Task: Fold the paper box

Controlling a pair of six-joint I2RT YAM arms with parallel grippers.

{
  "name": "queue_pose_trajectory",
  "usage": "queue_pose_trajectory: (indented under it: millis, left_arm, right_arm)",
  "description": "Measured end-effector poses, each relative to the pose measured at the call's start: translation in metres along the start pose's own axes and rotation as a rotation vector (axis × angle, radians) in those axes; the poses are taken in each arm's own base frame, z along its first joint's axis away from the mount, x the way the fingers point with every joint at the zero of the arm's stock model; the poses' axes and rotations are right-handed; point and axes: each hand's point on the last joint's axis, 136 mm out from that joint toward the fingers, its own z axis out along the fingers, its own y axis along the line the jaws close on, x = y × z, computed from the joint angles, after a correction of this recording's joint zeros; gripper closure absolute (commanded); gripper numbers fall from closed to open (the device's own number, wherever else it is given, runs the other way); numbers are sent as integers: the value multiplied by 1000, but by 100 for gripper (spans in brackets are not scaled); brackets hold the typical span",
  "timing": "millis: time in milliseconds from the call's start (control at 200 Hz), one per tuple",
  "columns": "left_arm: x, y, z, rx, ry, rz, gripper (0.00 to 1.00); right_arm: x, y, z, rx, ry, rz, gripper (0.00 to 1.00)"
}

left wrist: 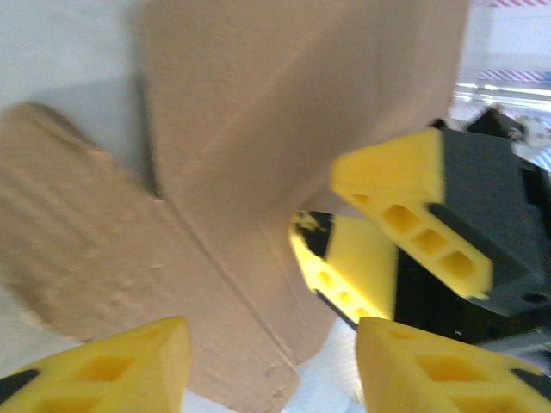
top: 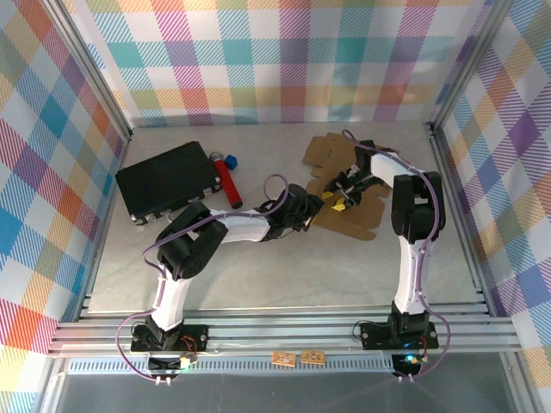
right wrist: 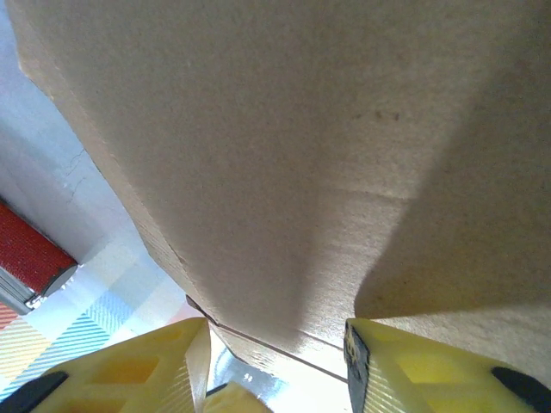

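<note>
Where your two arms meet lies the paper box (top: 360, 217): flat brown corrugated cardboard, matte, with creased flaps and rounded tabs. It sits at 3 o'clock of your left gripper (top: 323, 205), fingers spread at its edge, and beneath your right gripper (top: 344, 191), fingers likewise spread.

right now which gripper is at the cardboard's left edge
The left gripper: it meets the paper box at its left edge, while the right gripper is above its middle.

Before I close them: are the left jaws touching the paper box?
Cannot tell. Left wrist view: paper box sits between the left gripper's open jaws, blurred.
</note>
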Motion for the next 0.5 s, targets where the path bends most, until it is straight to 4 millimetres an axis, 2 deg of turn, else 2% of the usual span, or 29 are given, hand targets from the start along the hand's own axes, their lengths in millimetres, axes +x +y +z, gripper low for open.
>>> queue_pose_trajectory:
  millis: [145,290,415,500]
  left_arm:
    - [1,11,-16,-84,-7,-39,37]
    - [3,23,-30,-94,-14,-88,37]
    - [-11,33,-30,-107,-40,-115,37]
    - [-34,19,-32,-92,-71,-96,36]
  right_arm:
    - [0,2,1,-11,3,19,55]
    - [2,5,3,-16,5,30,55]
    - [4,7,5,-13,10,28,55]
    - [10,5,11,-4,23,25,55]
